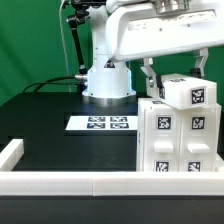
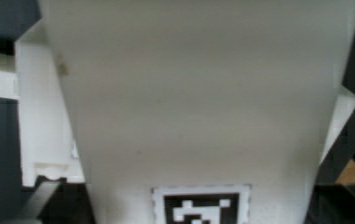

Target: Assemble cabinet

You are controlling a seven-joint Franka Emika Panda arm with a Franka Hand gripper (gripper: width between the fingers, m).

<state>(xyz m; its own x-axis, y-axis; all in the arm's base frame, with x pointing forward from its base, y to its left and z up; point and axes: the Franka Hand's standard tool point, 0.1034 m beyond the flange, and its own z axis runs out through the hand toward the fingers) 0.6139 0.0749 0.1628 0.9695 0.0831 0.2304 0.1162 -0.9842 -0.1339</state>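
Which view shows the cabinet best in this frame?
The exterior view. It shows the cabinet as a whole: a white tagged box on the black table, with the gripper at its top edge. The wrist view shows mostly the held block's blurred white face, the cabinet partly hidden behind it, with one tag partly cut off.

cabinet (image 2: 183, 95): mostly hidden behind held block's white face | tag (image 2: 199, 205): at face's edge

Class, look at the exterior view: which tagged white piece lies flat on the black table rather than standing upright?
The marker board, a thin flat strip near the robot's base; the cabinet stands tall at the exterior view's right.
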